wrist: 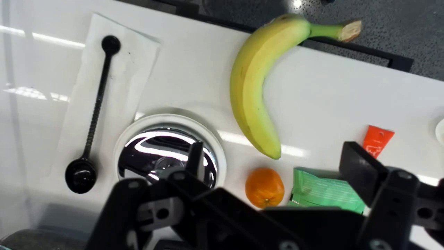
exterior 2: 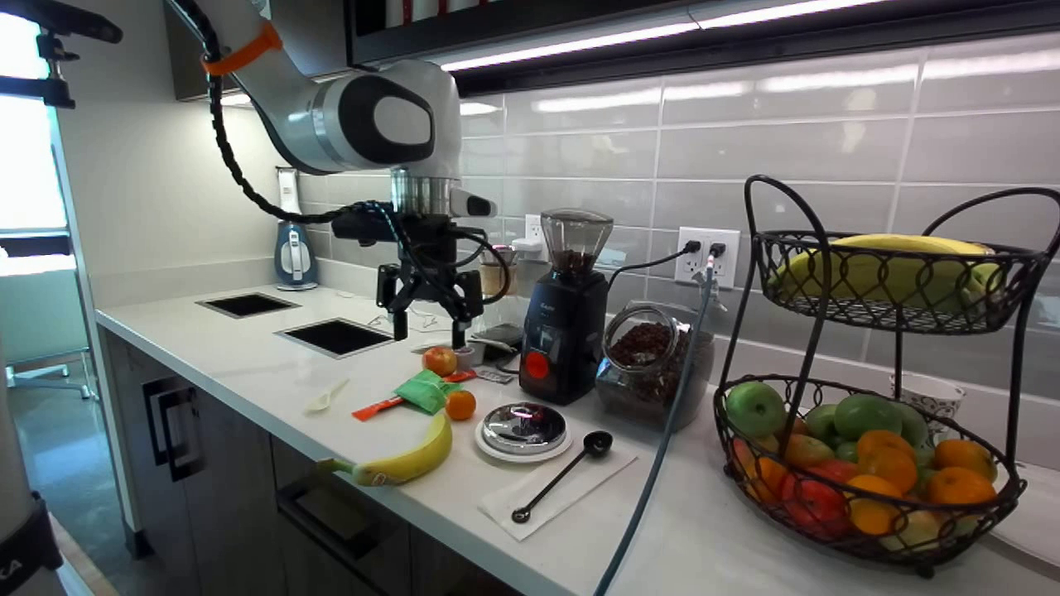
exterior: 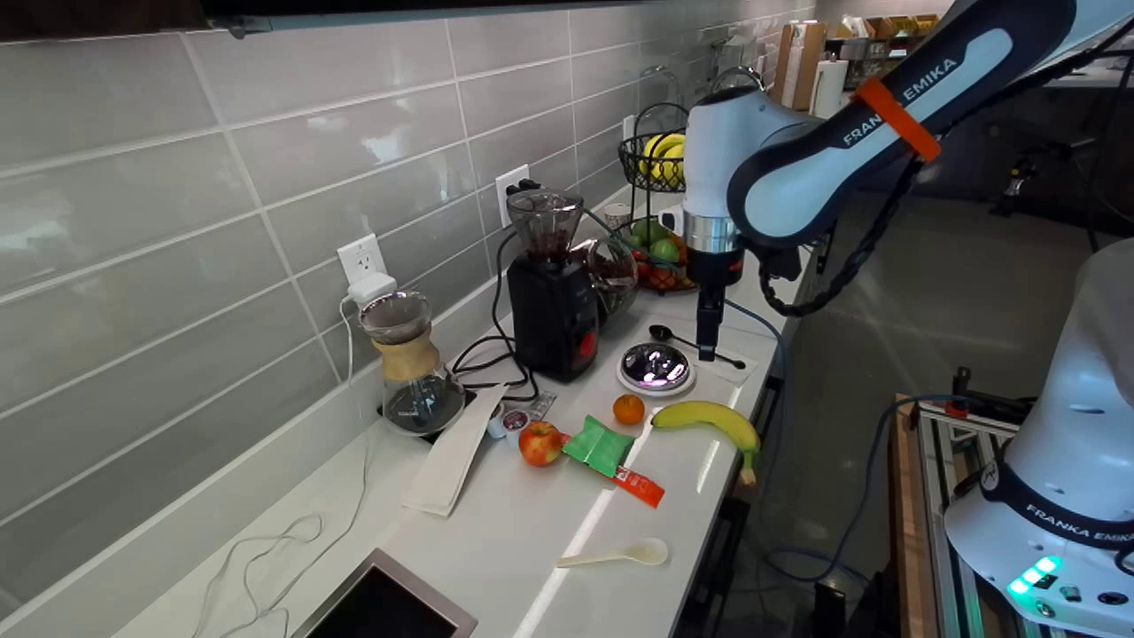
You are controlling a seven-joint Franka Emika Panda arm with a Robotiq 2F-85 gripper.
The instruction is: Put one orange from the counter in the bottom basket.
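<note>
Tabletop [exterior: 505, 545] long, narrow, white and smooth, with light streaks reflected in it; it runs along a grey tiled wall [exterior: 345, 115]. Dark cabinets [exterior 2: 232, 463] below, a lit strip [exterior 2: 580, 41] overhead, grey floor [exterior: 895, 328] past the front edge.

Count on the surface: one loose orange [exterior: 629, 409]; one banana [wrist: 248, 86], stem projecting over the edge; one apple [exterior: 540, 443]; one green packet [wrist: 322, 191]; one pale spoon [exterior: 649, 551]; one black scoop [wrist: 97, 104] on one white napkin [wrist: 125, 80]; one silver-topped disc [exterior 2: 524, 429]; one coffee grinder [exterior 2: 565, 331]; one glass jar [exterior 2: 654, 356]; one carafe [exterior: 421, 399]; two dark panels [exterior 2: 336, 336]. Red wrapper [exterior: 638, 486] shows on both sides of the green packet; one piece or two cannot be told.

One two-tier stand: upper basket [exterior 2: 878, 314] with bananas, bottom basket [exterior 2: 1014, 490] with mixed fruit; its oranges overlap, exact number not determinable.

The loose orange lies between disc and green packet, near the banana's tip. Hand [exterior 2: 429, 330] raised above the tabletop, fingers spread wide, holding nothing.
</note>
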